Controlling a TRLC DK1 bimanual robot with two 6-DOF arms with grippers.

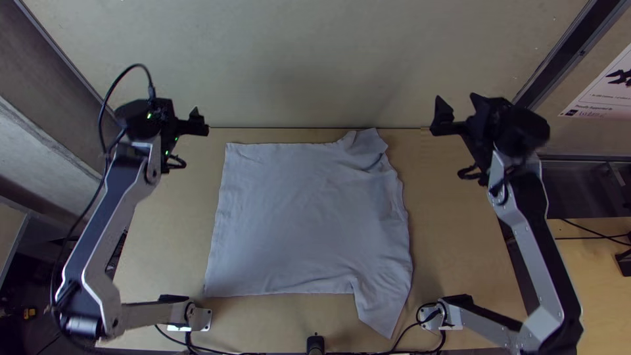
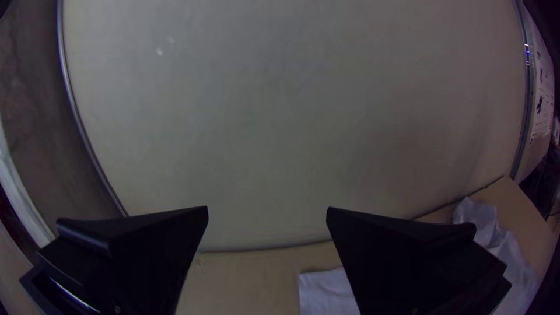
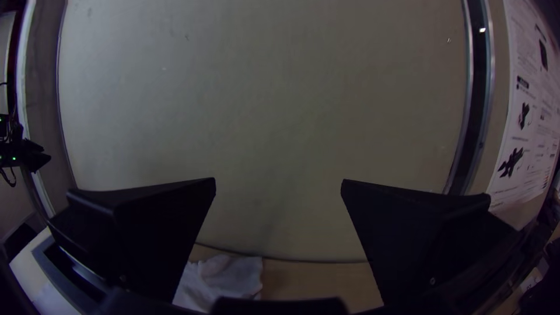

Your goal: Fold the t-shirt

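left gripper (image 2: 268,208): nearest in your left wrist view; its two black fingers stand wide apart, with nothing between them. in the top view it hangs off the cloth's 10 o'clock corner.
right gripper (image 3: 279,181): likewise wide and unloaded, beyond the cloth's 1 o'clock corner in the top view.
clock face: read on the top view, 12 o'clock toward the pale wall (image 1: 296,66).
t-shirt (image 1: 302,217): on the table (image 1: 460,263), between the grippers and mostly toward 6 o'clock of them; spread in one broad piece, the body nearly smooth.
bearing: from your left gripper the cloth lies toward 4 o'clock; from your right gripper, toward 8 o'clock.
long axis: judged to run from 9 to 3 o'clock, the straight edge (image 1: 220,210) at 9 o'clock being probably the hem.
sleeves: the far sleeve (image 1: 365,141) points to 1 o'clock and is rumpled; the near sleeve (image 1: 381,302) points to 5 o'clock.
nearer gripper: the left for the 10 o'clock corner, the right for the far sleeve.
stage: judged the start, with the folding all to do.
next move: probably lower both grippers toward the far side, pinch there and carry it toward 6 o'clock.
hazard: thin cloth may slip or drag; the rumpled sleeve could crease beneath a fold.
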